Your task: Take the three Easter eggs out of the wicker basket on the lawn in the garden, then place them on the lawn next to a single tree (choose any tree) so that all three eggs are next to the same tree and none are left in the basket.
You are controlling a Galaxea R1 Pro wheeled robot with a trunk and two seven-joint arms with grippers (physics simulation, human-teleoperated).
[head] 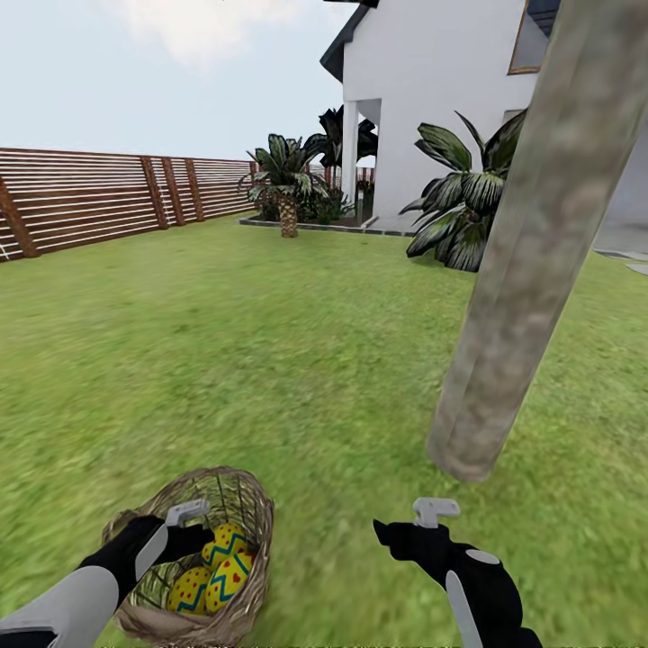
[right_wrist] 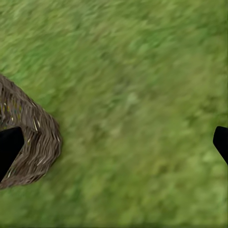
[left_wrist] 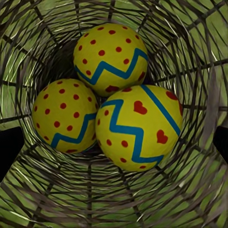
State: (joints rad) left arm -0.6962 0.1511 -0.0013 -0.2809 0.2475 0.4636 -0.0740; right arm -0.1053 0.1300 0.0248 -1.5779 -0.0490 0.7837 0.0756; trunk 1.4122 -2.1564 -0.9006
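The wicker basket (head: pixel 243 504) stands on the lawn (head: pixel 270 360) at the lower left of the head view. Three yellow Easter eggs with blue zigzags and red marks lie inside: one (left_wrist: pixel 111 57), one (left_wrist: pixel 64 116) and one (left_wrist: pixel 140 126) bearing red hearts. My left gripper (head: pixel 200 543) hangs over the basket's mouth, open, its dark fingertips (left_wrist: pixel 7 152) wide apart either side of the eggs, touching none. My right gripper (head: pixel 393 537) is open above bare grass, right of the basket (right_wrist: pixel 33 137). The tree trunk (head: pixel 531 261) rises just ahead on the right.
A brown slatted fence (head: pixel 108 198) runs along the left. A white house (head: pixel 432 99) stands at the back with short palms (head: pixel 286 180) and a leafy shrub (head: pixel 459 207) in front of it. Open grass stretches between the basket and the trunk's base (head: pixel 463 459).
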